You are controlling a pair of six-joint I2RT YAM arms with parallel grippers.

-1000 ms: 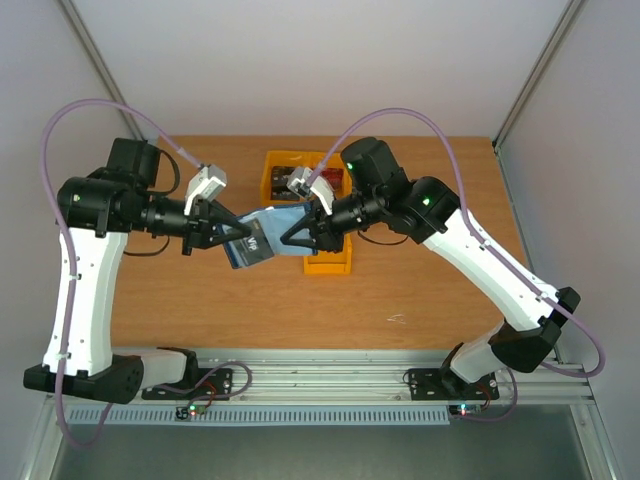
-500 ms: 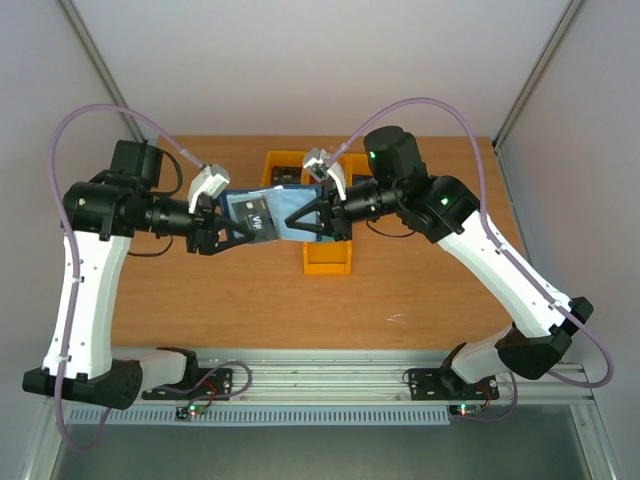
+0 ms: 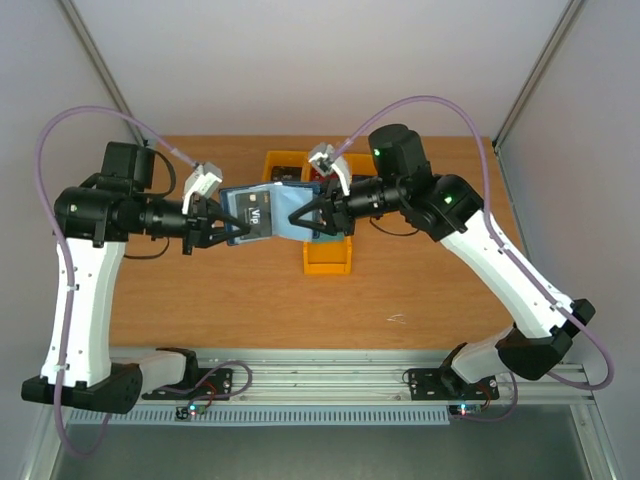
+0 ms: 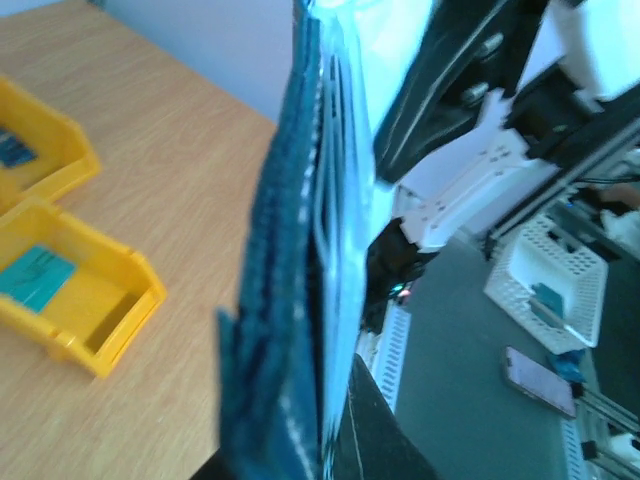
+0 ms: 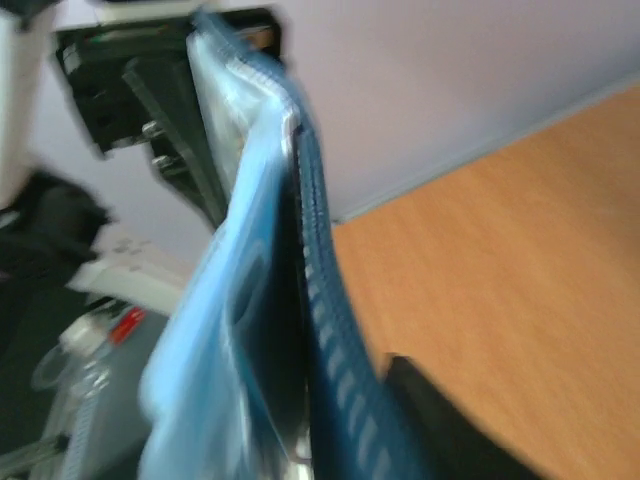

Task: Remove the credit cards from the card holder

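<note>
The card holder (image 3: 285, 222) hangs open above the counter (image 3: 400, 280). The left claw (image 3: 228, 229) clamps one end, and the right claw (image 3: 301, 220) is opening around the other.

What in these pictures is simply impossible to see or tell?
- Top view: how many cards beyond the VIP card sit in the card holder; too small to count.
- Left wrist view: the card holder shows edge-on, so its sleeves are hidden.
- Right wrist view: blur smears everything close.
- Top view: what lies in the yellow bins, partly covered by the right gripper and card holder.
</note>
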